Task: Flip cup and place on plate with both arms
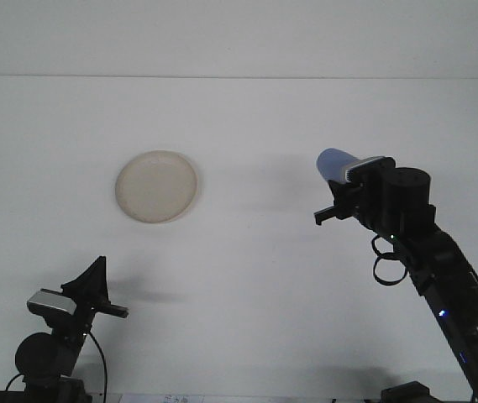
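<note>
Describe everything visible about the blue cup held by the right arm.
The small blue plastic-looking cup is smooth, plain and slightly tapered. It is raised off the white table and tilted, lying nearly sideways with its free end pointing left toward the round beige plate. Its other end is clamped in the right gripper, which hides that part, so the rim and opening cannot be made out. Nothing else touches it; it sits well right of the plate.

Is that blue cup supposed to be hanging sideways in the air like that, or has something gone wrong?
Nothing looks wrong. The blue cup is tilted over, clear of the table, because the right gripper holds it aloft. No spill or damage shows. The plate lies flat and bare, and the left gripper waits low, holding nothing.
</note>
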`<state>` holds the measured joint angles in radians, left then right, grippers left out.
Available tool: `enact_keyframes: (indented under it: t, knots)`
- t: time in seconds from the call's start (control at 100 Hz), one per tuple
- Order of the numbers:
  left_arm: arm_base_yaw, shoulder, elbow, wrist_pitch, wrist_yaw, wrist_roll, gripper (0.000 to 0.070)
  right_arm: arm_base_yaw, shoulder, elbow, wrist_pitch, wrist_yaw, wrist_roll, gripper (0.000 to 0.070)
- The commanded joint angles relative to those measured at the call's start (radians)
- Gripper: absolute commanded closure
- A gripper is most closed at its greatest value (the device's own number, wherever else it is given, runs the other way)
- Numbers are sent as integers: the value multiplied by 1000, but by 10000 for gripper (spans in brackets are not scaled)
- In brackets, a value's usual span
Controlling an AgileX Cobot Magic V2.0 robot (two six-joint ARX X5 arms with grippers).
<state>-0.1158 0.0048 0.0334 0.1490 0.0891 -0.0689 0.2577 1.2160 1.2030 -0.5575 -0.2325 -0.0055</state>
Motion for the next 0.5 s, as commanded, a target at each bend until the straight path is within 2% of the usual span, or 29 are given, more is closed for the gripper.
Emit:
enact_keyframes:
  t: [0.0, 0.07, 0.25, 0.31, 0.49]
  knots:
    - [0, -1, -19, 10, 6, -2, 688, 55, 33, 124, -283, -3, -70, 697]
    - [0, -1, -19, 10, 6, -2, 688, 127, 60, 230, -435, 19, -90, 698]
    - [0, -1, -19, 10, 6, -2, 688, 343, 168, 383, -669, 189, -101, 697]
    - [0, -1, -19, 10, 6, -2, 688, 397, 218, 398, -701, 208, -104, 697]
    - [0, -1, -19, 10, 6, -2, 688, 517, 383, 399, -729, 207, -103, 697]
